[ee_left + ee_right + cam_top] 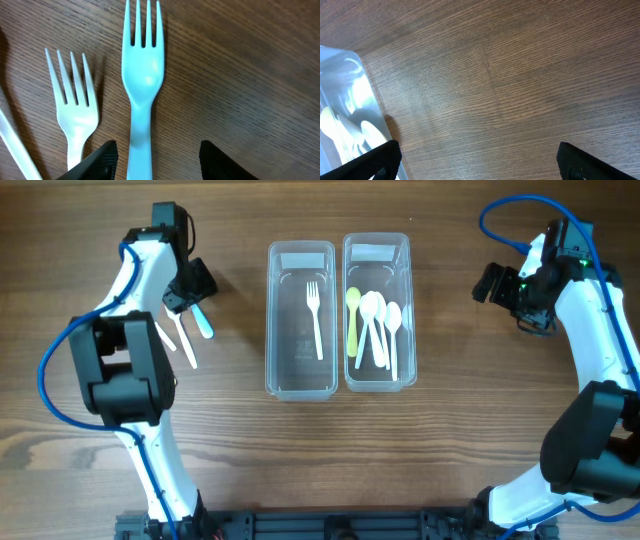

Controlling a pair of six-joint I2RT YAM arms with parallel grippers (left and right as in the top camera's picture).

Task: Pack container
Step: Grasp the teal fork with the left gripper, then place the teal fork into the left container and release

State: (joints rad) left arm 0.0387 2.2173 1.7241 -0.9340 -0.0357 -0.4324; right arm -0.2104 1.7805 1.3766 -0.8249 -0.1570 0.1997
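As left fingers [102, 159] straddle blue fork [143, 75], white fork [76, 112] lies beside.

You are looking at a brown wood-grain table [470, 430] that is carrying two clear plastic tubs side by side at its middle, the left container [270, 320] and the right container [411, 310] standing with their long sides just beside each other. Left of them, loose cutlery is lying flat on the bare wood: a light blue fork [142, 75], a white fork [75, 110] just beside it, and a thin white handle [15, 145] further left.
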